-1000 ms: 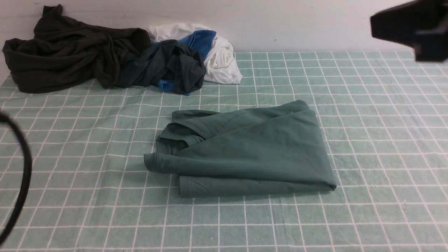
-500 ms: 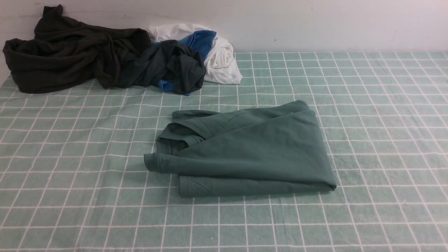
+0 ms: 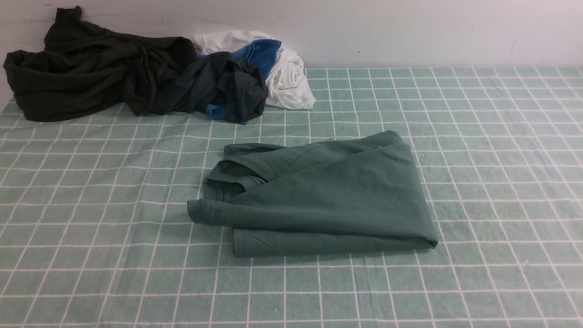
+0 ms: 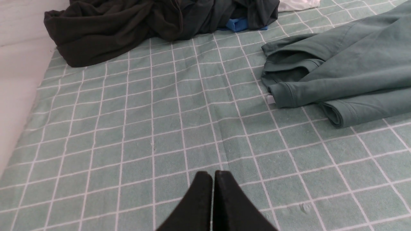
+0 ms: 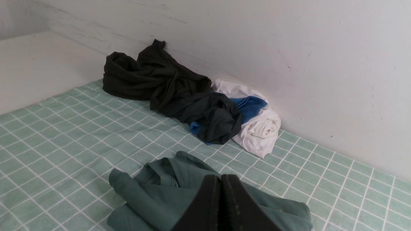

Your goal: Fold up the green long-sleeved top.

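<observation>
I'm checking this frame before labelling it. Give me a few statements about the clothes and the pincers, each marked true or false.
1. The green long-sleeved top lies folded on the checked cloth. True.
2. The left pincer grips the top. False: it is shut on nothing, above bare cloth.
3. The blackish-olive garment is folded flat. False: it is crumpled by the wall.
4. The right pincer is shut. True.
5. White cloth touches the top. False: they lie apart.
</observation>
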